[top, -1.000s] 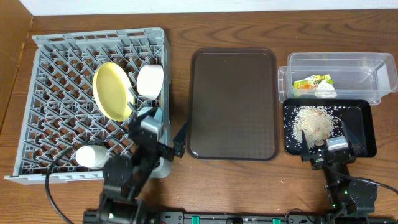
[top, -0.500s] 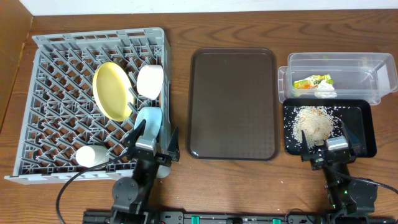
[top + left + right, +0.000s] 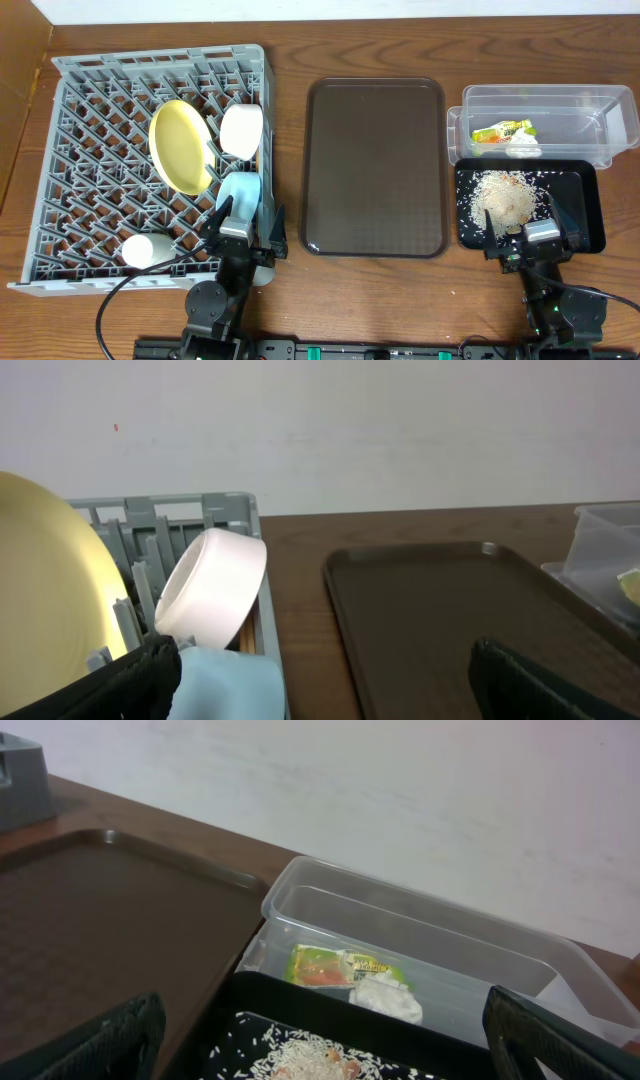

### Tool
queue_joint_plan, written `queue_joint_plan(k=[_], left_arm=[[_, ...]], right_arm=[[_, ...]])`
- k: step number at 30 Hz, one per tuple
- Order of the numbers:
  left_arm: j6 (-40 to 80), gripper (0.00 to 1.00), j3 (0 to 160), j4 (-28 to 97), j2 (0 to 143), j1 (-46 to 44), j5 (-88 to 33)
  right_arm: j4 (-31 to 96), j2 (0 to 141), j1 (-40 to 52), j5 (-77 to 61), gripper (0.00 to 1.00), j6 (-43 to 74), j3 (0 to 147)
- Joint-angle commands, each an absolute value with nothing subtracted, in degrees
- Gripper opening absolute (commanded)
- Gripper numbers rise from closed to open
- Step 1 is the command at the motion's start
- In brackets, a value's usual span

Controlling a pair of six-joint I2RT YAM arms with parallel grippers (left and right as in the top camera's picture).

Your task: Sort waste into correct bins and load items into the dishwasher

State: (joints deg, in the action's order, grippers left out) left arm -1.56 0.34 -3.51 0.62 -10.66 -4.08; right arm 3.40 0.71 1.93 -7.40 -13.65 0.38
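Lying just ahead of left gripper (image 3: 250,224): light blue bowl (image 3: 240,190).

From overhead, the left gripper (image 3: 247,228) hides the near part of the light blue bowl (image 3: 240,190) from us. On the left wrist view, the yellow plate (image 3: 45,590) runs off the left edge and the clear tub (image 3: 612,545) off the right. On the right wrist view, the bottom edge cuts the black tray (image 3: 330,1003) and its rice (image 3: 300,1058). The snack wrapper (image 3: 335,965) print is too small for us to read.
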Motion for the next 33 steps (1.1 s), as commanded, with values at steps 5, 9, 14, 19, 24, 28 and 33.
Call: queue_joint_plan(k=[5, 9, 14, 19, 24, 28, 33], left_arm=[[-1.89, 0.93, 0.23, 2.68, 0.23, -10.7, -3.4], [-1.89, 0.93, 0.25, 3.81, 0.71, -10.7, -3.38], [-1.89, 0.93, 0.25, 3.81, 1.08, -10.7, -3.38], [-1.89, 0.93, 0.25, 3.81, 1.37, -10.7, -3.38], [-1.89, 0.93, 0.25, 3.81, 1.37, -10.7, -3.38], [-1.89, 0.93, 0.25, 3.81, 1.37, -10.7, -3.38], [-1.89, 0.93, 0.25, 3.81, 1.37, -10.7, -3.38]], right_arm=[[3.64, 0.45, 1.45, -7.07, 0.99, -12.86, 0.32], [3.64, 0.45, 1.45, -7.07, 0.99, -12.86, 0.32], [3.64, 0.45, 1.45, -7.07, 0.99, -12.86, 0.32], [3.64, 0.45, 1.45, -7.07, 0.99, -12.86, 0.32], [3.64, 0.45, 1.45, -7.07, 0.99, -12.86, 0.32], [3.64, 0.45, 1.45, -7.07, 0.99, -12.86, 0.32], [3.64, 0.47, 1.45, -7.07, 0.99, -12.86, 0.32]])
